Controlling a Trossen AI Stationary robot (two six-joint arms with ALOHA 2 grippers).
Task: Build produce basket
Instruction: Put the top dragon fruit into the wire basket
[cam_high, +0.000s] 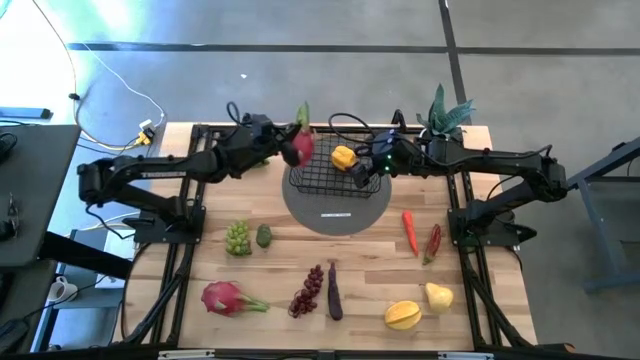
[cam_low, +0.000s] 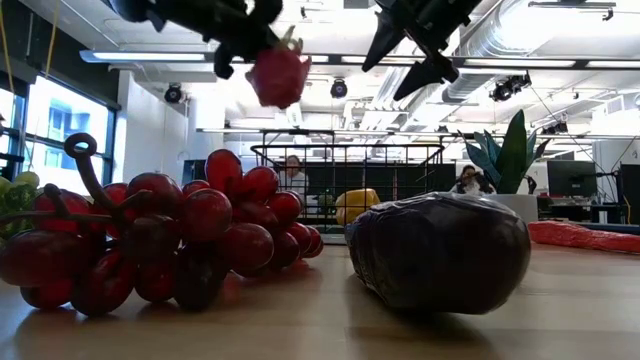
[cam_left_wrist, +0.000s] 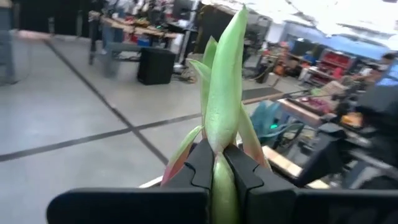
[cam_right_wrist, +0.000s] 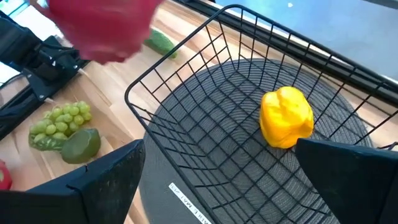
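Note:
My left gripper (cam_high: 288, 141) is shut on a pink dragon fruit (cam_high: 301, 148), held in the air over the left rim of the black wire basket (cam_high: 318, 180). In the low view the fruit (cam_low: 278, 75) hangs above the basket (cam_low: 345, 175). A yellow fruit (cam_high: 343, 157) lies on the basket's floor, near its far side. My right gripper (cam_high: 366, 170) is open and empty over the basket's right part; its wrist view looks down into the basket (cam_right_wrist: 186, 81) at the yellow fruit (cam_right_wrist: 286, 117). My left gripper pinches the dragon fruit's green leafy end (cam_left_wrist: 224, 140) between its two fingers (cam_left_wrist: 198, 163), and the leaf tips stick out past the fingertips. The fingers come from the table's left. The pink body (cam_low: 278, 75) hangs below the gripper, clear of the basket.
The basket stands on a round grey disc (cam_high: 337, 212). Nearer on the table lie green grapes (cam_high: 238, 237), an orange carrot, a red chili (cam_high: 409, 230), red grapes (cam_high: 307, 290), an eggplant (cam_high: 334, 292), a second dragon fruit (cam_high: 225, 298) and yellow fruits (cam_high: 403, 315). A potted plant (cam_high: 447, 112) stands at the far edge.

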